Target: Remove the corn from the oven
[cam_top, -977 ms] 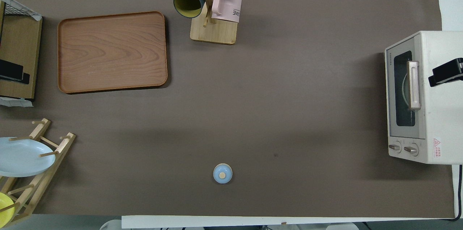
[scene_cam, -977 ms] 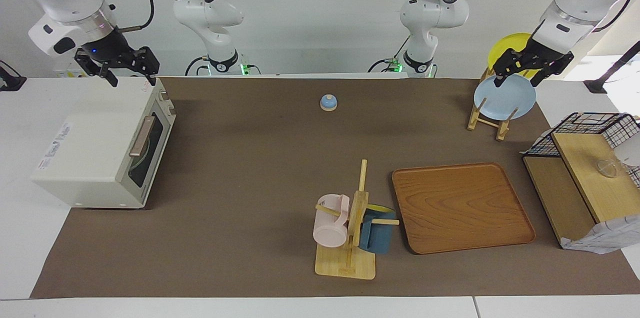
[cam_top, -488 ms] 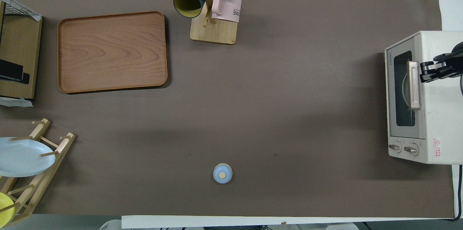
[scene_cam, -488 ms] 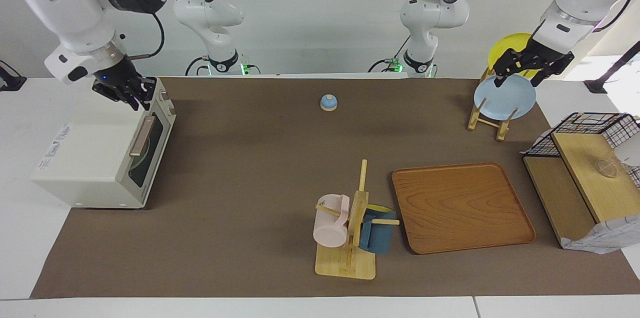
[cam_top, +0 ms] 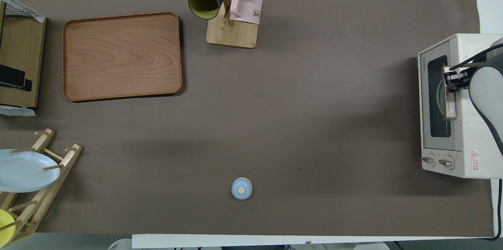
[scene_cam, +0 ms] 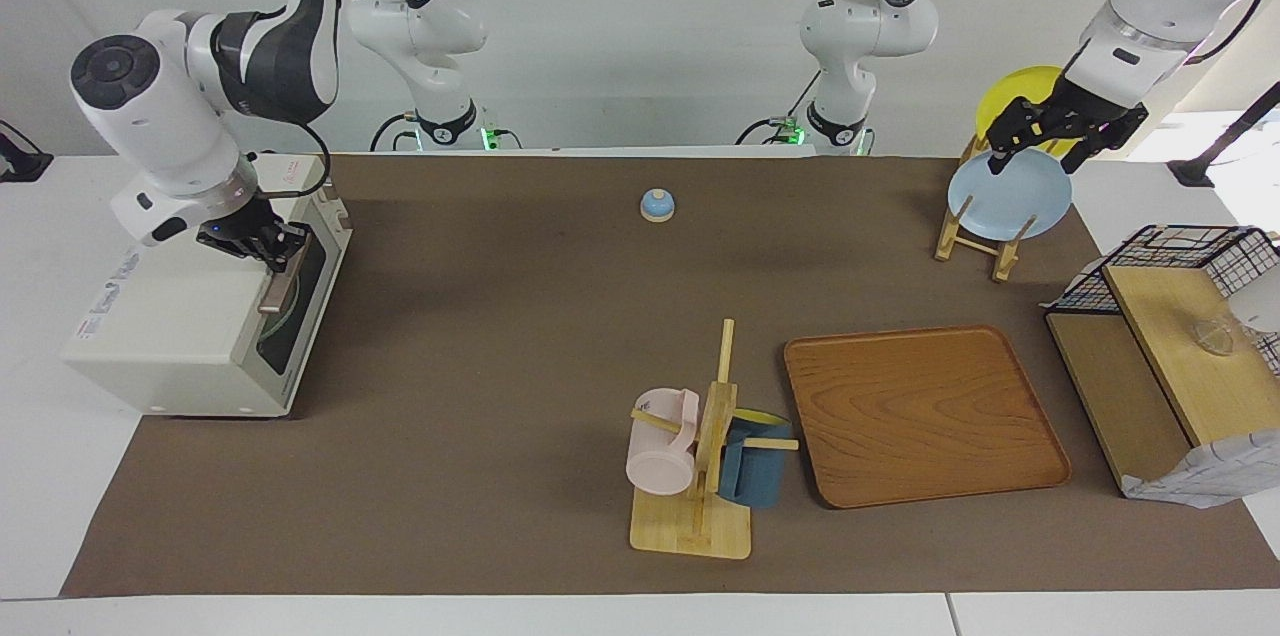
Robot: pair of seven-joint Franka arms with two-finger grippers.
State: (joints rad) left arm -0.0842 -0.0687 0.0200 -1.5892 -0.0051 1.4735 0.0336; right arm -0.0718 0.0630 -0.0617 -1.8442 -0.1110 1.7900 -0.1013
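My right pincer (scene_cam: pixel 283 251) sits at the oven (scene_cam: pixel 205 296) handle (scene_cam: pixel 283 273), grip unclear; I should clasp it squarely and swing the door down gently.

Brown table mat (scene_cam: pixel 480 356) carrying: oven (scene_cam: pixel 190 316) at 9 o'clock in the facing view, small blue bell (scene_cam: pixel 657 205) at 12, plate rack (scene_cam: pixel 975 236) at 2, wooden tray (scene_cam: pixel 925 416) at 4, mug stand (scene_cam: pixel 692 521) at 6.
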